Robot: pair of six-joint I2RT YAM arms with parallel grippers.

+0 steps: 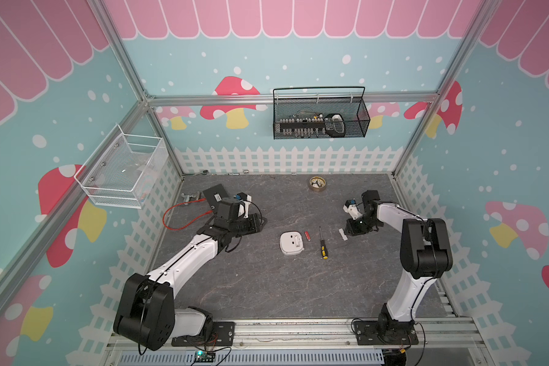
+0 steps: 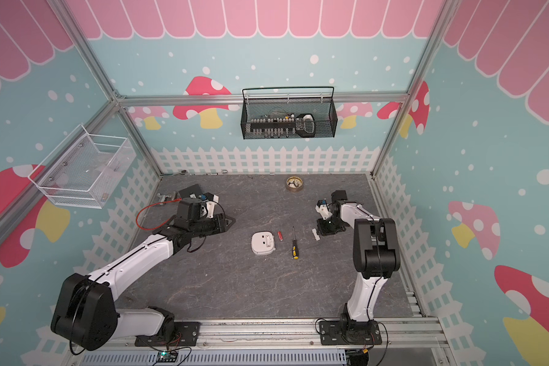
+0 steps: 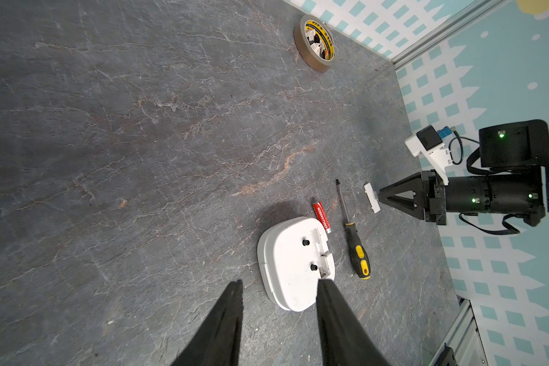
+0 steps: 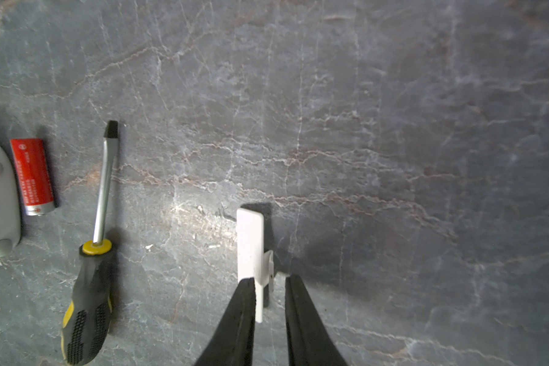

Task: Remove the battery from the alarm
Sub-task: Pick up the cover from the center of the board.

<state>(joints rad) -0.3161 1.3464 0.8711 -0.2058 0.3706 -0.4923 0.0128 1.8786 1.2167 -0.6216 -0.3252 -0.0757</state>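
Note:
The white alarm lies face down mid-table, and its back recess shows no cell in it. The red battery lies loose on the table just right of the alarm. My left gripper hovers left of the alarm, open, with nothing between its fingers. My right gripper sits low at a small white cover piece. Its jaws stand narrowly apart around the piece's near end, with a gap showing, so they are not clamped on it.
A black-and-yellow screwdriver lies between the battery and the cover piece. A tape roll sits near the back wall. A red cable and a black box lie at the back left. Wire baskets hang on the walls.

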